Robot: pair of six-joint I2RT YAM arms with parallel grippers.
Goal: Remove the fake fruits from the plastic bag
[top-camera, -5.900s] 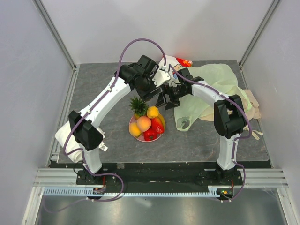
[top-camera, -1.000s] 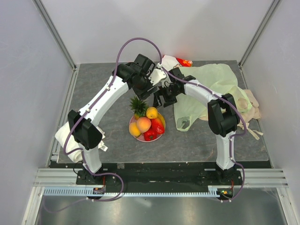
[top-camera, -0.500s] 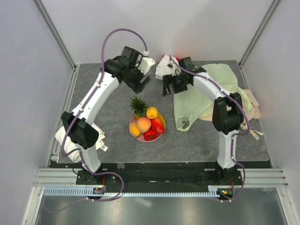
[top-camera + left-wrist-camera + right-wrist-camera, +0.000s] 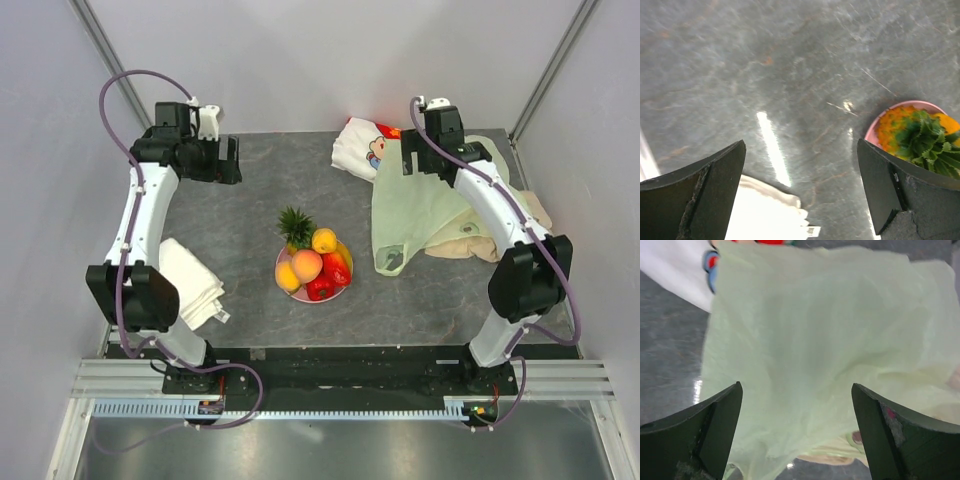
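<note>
two arms lift clear over a finished-looking sort: the fake fruits (image 4: 312,265) sit heaped on a pink round plate (image 4: 874,128) at the middle of the table, apart from the plastic bag (image 4: 418,200), which lies slack and flat to their right, towards the far side. the left gripper (image 4: 801,150) hangs high over the far left of the grey tabletop (image 4: 240,215) with its jaws spread wide and nothing between them; the right gripper (image 4: 796,390) hovers above the bag, equally wide and equally empty. by the look of it, the emptying step is done, since no bulge shows in the bag. the next move calls only for a check of its folds for a stray piece, then for parking the arms. the fruits are glossy moulded plastic: a pineapple (image 4: 293,226) with a spiky green crown, a red pepper piece (image 4: 322,288), and rounded peach and orange shapes. the bag is thin, pale-green, translucent film, softly creased, with a handle loop at its near end. a white-and-red cartoon pouch (image 4: 358,146) lies at its far left corner, a beige cloth (image 4: 480,240) peeks from under its right side, and a folded white towel (image 4: 190,285) rests near the left arm. the tabletop is mottled and stone-like.
</note>
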